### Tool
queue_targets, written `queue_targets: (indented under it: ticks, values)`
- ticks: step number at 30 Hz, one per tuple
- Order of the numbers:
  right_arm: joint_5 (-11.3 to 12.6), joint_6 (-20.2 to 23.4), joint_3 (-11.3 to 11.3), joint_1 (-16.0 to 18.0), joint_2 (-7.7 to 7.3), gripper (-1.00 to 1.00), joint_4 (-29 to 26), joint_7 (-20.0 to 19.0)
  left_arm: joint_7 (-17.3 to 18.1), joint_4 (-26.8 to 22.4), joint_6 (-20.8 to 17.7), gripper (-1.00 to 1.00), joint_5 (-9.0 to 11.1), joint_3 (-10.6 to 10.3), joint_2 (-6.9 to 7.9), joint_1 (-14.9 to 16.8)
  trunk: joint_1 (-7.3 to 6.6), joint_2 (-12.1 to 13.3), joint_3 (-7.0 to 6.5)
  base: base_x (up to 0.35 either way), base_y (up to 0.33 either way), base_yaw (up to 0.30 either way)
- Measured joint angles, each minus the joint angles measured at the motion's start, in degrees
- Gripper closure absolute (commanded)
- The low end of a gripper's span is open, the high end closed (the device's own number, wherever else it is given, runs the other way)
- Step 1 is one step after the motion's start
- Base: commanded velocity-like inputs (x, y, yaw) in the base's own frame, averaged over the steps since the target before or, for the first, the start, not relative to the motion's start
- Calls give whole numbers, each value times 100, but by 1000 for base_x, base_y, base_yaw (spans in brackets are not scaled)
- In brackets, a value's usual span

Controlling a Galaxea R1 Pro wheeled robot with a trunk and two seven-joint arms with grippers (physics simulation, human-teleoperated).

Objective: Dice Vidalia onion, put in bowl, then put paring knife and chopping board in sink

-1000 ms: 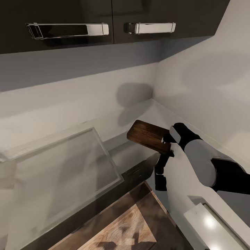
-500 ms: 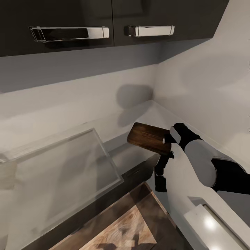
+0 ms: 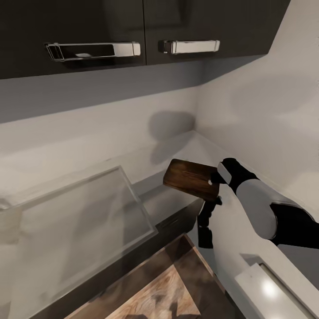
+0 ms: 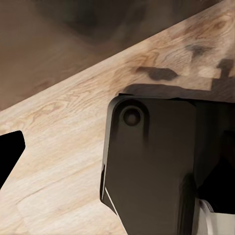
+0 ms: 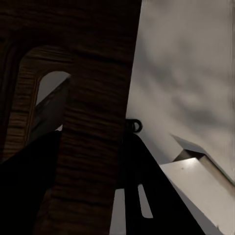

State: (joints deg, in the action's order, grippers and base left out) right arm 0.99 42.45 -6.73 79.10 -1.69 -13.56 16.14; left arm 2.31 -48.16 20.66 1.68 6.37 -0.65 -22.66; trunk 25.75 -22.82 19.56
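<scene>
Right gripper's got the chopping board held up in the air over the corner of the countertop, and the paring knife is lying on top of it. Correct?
Not quite. The right gripper does hold the chopping board up over the corner of the countertop, but the head view shows the board's top face bare, with no knife on it.

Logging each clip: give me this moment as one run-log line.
right hand: holds chopping board | board: lifted above countertop corner | sink: unseen

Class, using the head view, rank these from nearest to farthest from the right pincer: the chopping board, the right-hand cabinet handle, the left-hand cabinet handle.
1. chopping board, held in the right pincer.
2. right-hand cabinet handle, above, on the upper cabinet.
3. left-hand cabinet handle, farther over to the left.
</scene>
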Motion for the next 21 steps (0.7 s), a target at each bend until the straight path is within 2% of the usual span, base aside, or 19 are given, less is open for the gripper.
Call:
queue_targets:
  ticks: [3, 4, 5, 9, 15, 21]
  values:
    - [16, -20, -9, -9, -1, 100, 0, -8, -3, 5, -4, -100, 0, 0, 0, 0, 0, 0, -27, 0, 0, -53]
    - [106, -422, -139, -289, 7, 100, -146, -32, -23, 22, -6, -100, 6, 7, 2, 0, -1, -2, -37, 0, 0, -36]
    - [140, -451, -142, -329, 15, 100, -164, -36, -24, 23, -6, -100, 7, 7, 1, 0, -2, -3, -46, 0, 0, -28]
    - [60, -468, -105, -353, 54, 100, -198, -28, -28, 42, -6, -100, 9, 4, -6, 0, -1, -2, -83, 0, 0, -10]
    - [85, -477, -135, -358, 65, 100, -30, -32, -32, 104, -2, -100, 13, 8, -1, 0, -1, -2, -139, 0, 0, -1]
    - [67, -466, -33, -362, 61, 100, -10, -28, -32, 128, -1, -100, 12, 8, 0, 0, 0, 0, -192, 0, 0, 0]
